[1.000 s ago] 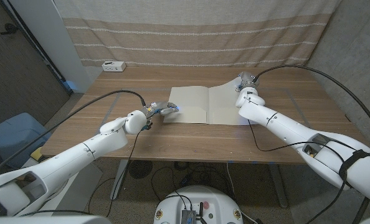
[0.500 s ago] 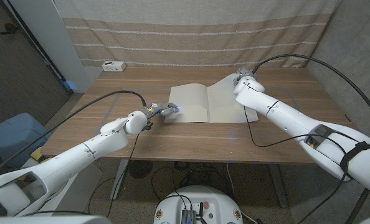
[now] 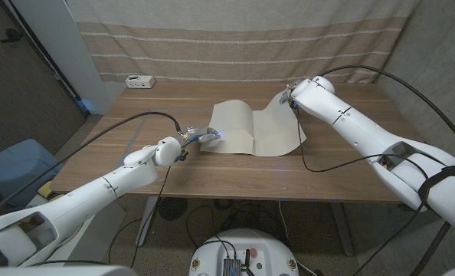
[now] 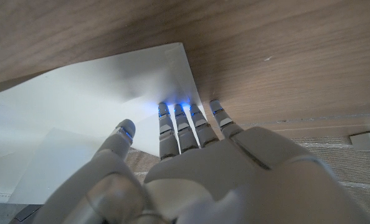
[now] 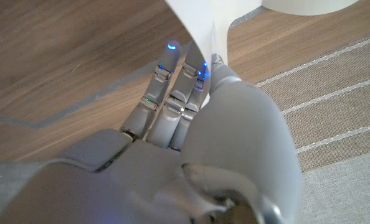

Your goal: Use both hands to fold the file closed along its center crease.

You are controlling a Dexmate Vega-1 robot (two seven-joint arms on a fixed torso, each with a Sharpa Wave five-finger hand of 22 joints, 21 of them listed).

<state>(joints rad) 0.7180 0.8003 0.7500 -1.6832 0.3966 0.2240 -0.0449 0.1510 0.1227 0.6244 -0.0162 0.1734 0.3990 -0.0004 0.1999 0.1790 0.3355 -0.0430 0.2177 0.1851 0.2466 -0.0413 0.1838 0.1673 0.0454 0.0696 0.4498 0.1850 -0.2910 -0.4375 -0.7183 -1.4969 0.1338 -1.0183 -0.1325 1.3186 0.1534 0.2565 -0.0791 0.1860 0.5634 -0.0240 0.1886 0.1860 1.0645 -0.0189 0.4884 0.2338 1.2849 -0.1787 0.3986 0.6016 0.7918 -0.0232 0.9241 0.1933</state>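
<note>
File [image 3: 247, 130] half-lifted: right hand [image 3: 289, 98] pinches its flap; left hand [image 3: 201, 135], fingers spread, should pin the other half to the bench [image 3: 174, 172].

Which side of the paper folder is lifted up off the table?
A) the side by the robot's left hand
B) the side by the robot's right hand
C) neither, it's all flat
B: the right hand lifts that half of the file.

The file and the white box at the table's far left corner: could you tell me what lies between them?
Only bare wooden table lies between the file and the white box, as the head view shows.
</note>
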